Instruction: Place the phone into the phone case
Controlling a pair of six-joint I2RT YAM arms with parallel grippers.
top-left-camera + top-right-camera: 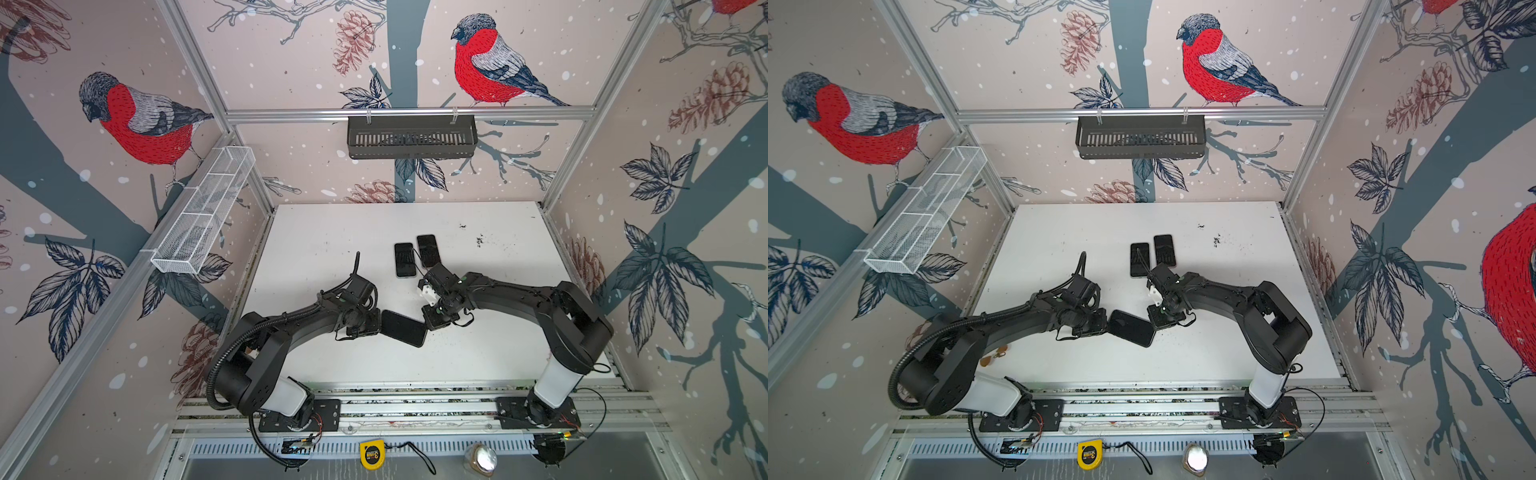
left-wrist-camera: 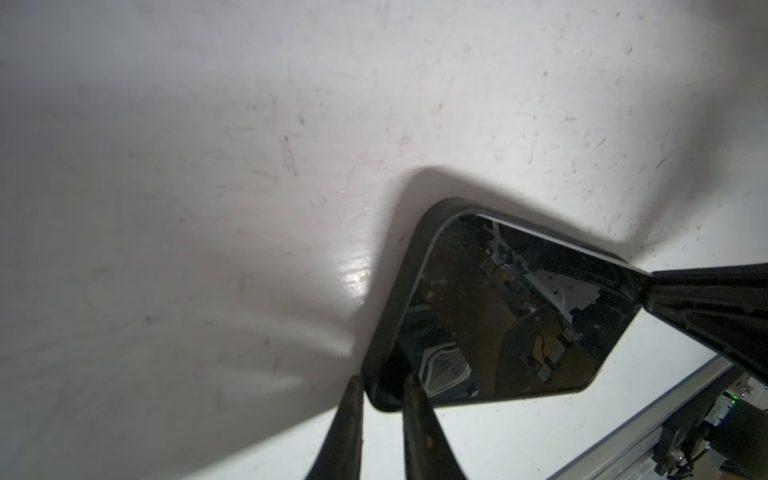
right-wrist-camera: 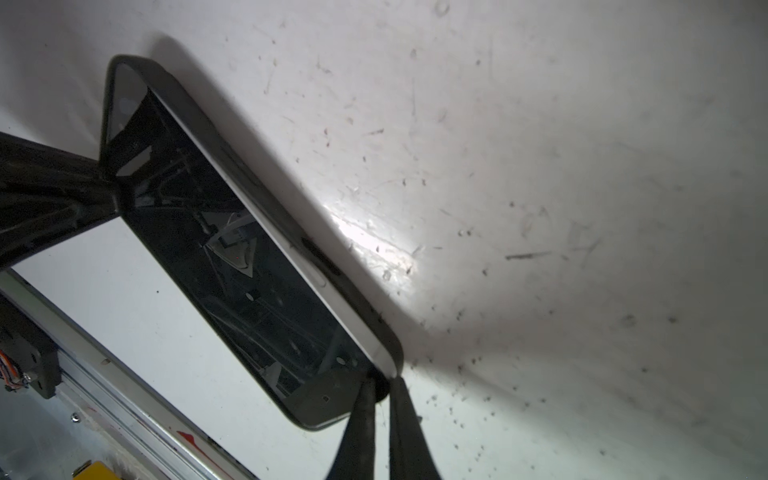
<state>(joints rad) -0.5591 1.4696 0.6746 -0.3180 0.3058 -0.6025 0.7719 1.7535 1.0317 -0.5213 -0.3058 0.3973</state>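
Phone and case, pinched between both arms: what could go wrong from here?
Left fingers and right fingers each pinch only a corner of the phone case, so it could twist or slip loose.
A pale edge of the phone shows along the case rim in the right wrist view; it may not be fully seated and could pop out.

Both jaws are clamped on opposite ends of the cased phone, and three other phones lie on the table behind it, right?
Not three: two other phones lie on the table behind it, as both top views show. The left gripper and right gripper do clamp opposite ends of the cased phone.
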